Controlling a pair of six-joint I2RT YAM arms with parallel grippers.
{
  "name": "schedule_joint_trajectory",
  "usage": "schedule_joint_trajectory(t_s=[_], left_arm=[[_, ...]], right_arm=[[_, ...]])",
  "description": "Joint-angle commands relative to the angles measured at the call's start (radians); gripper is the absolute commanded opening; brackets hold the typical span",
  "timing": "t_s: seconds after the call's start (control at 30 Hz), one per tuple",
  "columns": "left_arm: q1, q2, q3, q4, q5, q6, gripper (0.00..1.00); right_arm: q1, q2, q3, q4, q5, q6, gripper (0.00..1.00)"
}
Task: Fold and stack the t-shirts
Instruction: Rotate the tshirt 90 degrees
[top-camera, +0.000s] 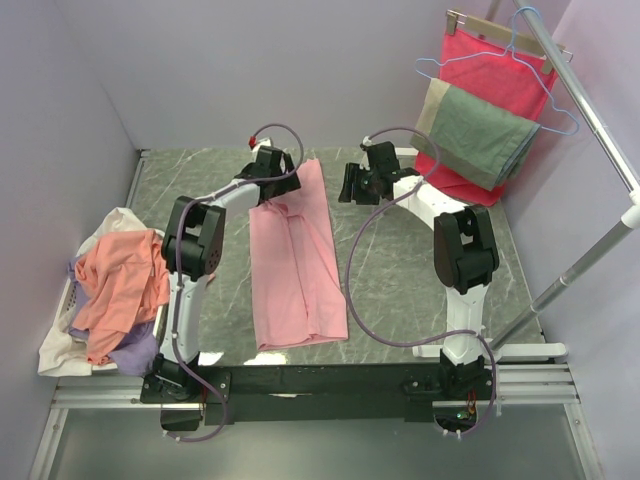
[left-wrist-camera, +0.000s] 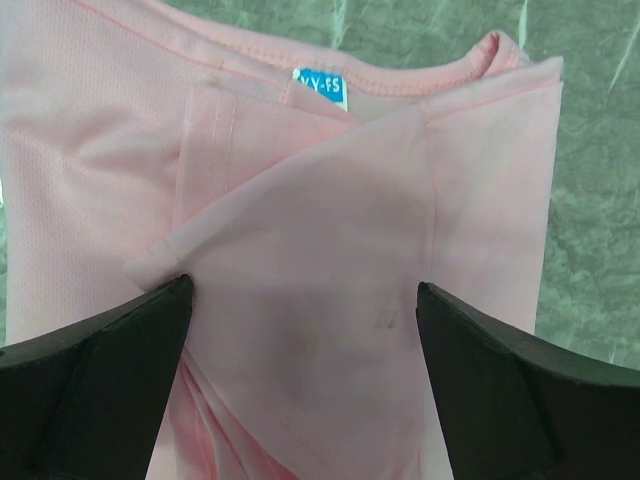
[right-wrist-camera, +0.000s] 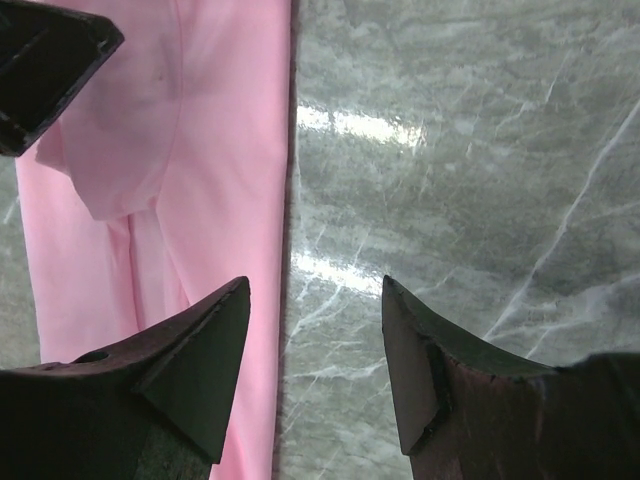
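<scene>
A light pink t-shirt (top-camera: 295, 265) lies folded into a long strip along the table's middle, collar end far. My left gripper (top-camera: 272, 182) hangs open over that collar end. In the left wrist view its jaws (left-wrist-camera: 305, 300) stand wide apart above a folded-in sleeve (left-wrist-camera: 330, 260), below the collar label (left-wrist-camera: 320, 87). My right gripper (top-camera: 352, 186) is open and empty, just right of the shirt's far right edge. In the right wrist view it (right-wrist-camera: 315, 290) is over bare table beside the pink edge (right-wrist-camera: 250, 150). Salmon-orange (top-camera: 120, 285), white (top-camera: 112, 225) and lilac (top-camera: 138, 352) shirts lie piled at the left.
The pile sits on a white tray (top-camera: 66, 305) at the table's left edge. A red cloth (top-camera: 495, 70) on a hanger and a grey-green cloth (top-camera: 480, 135) hang from a metal rail (top-camera: 590, 125) at the back right. Purple walls enclose the table.
</scene>
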Motion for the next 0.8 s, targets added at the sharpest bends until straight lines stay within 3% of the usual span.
schedule_joint_trajectory(t_s=[0.0, 0.33, 0.77], left_arm=[[-0.007, -0.128, -0.053, 0.087, 0.034, 0.012, 1.00], [-0.061, -0.232, -0.077, 0.055, 0.098, 0.032, 1.00], [-0.083, -0.214, -0.280, 0.104, 0.103, -0.031, 0.99]], right_arm=[[0.006, -0.063, -0.014, 0.009, 0.001, 0.001, 0.62], [0.007, -0.093, -0.051, 0.015, 0.004, -0.001, 0.62], [0.007, -0.144, -0.093, 0.002, 0.018, -0.016, 0.62]])
